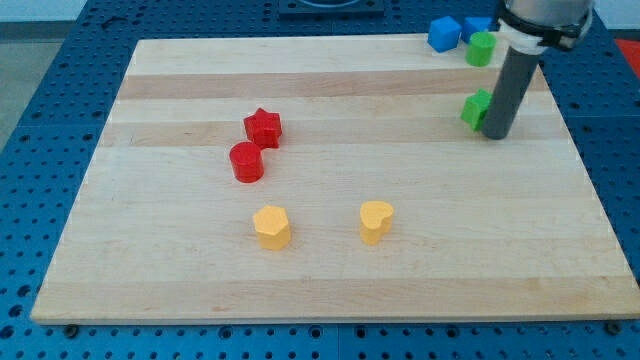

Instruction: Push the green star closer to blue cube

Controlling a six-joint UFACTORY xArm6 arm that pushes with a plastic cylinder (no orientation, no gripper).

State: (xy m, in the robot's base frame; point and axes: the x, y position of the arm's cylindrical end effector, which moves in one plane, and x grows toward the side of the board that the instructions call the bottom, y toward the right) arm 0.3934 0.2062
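Observation:
A green block (475, 108), seemingly the star, lies near the view's right, partly hidden behind my rod. My tip (497, 134) rests on the board, touching or almost touching this block's right side. A blue cube (444, 33) sits at the board's top edge, up and to the left of the green block. A second blue block (478, 24) lies just right of the cube, partly hidden by the arm. A second, rounded green block (481, 48) sits just below this blue block.
A red star (263, 127) and a red cylinder (246, 162) sit together left of centre. Two yellow blocks (271, 226) (376, 220) lie lower in the middle. The wooden board's right edge (585, 170) is close to my tip.

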